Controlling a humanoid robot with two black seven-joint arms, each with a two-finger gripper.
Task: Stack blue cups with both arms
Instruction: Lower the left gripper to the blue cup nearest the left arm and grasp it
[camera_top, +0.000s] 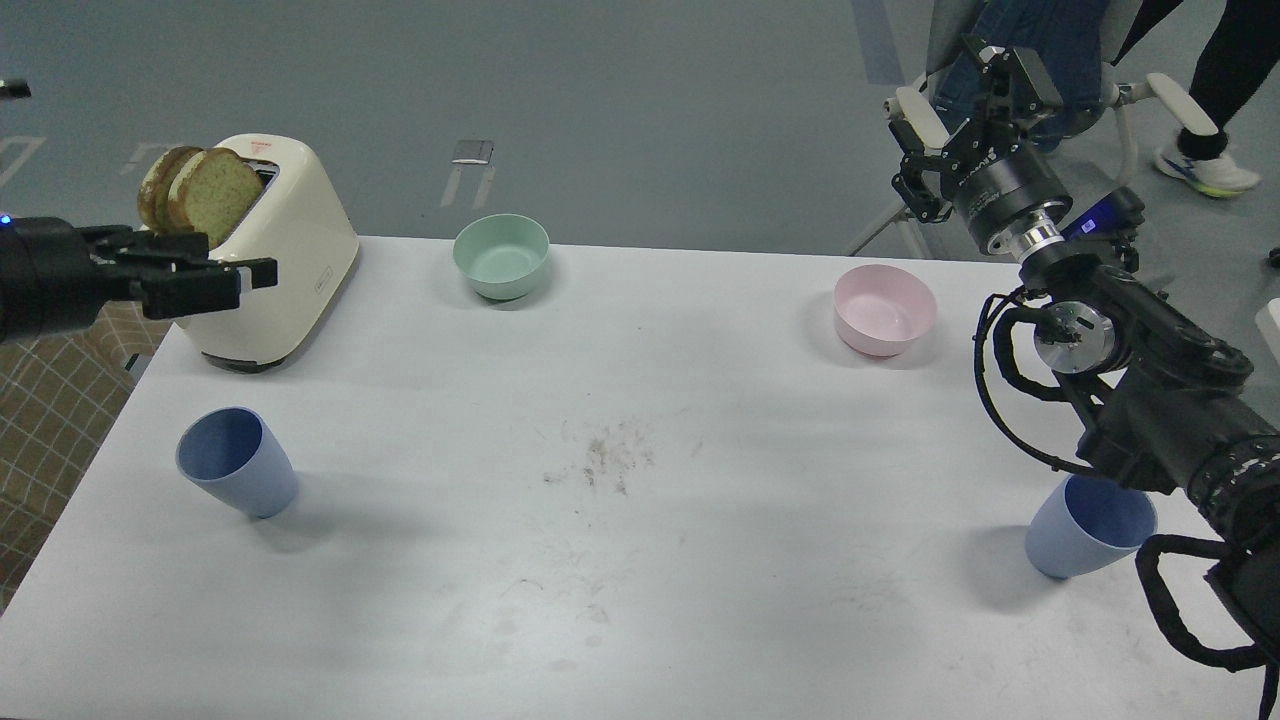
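Two light-blue cups stand upright on the white table (640, 620). The left blue cup (238, 462) is near the left edge, in full view. The right blue cup (1088, 525) is near the right edge, its rim partly hidden by my right forearm. My left gripper (245, 280) comes in from the left edge at toaster height, fingers pointing right, open and empty, well above and behind the left cup. My right gripper (962, 100) is raised past the table's far right edge, open and empty, far from the right cup.
A cream toaster (290, 260) with bread slices stands at the back left, right behind my left gripper. A mint-green bowl (500, 255) and a pink bowl (884, 308) sit along the far edge. A chair (1150, 95) and a person's legs are beyond the table.
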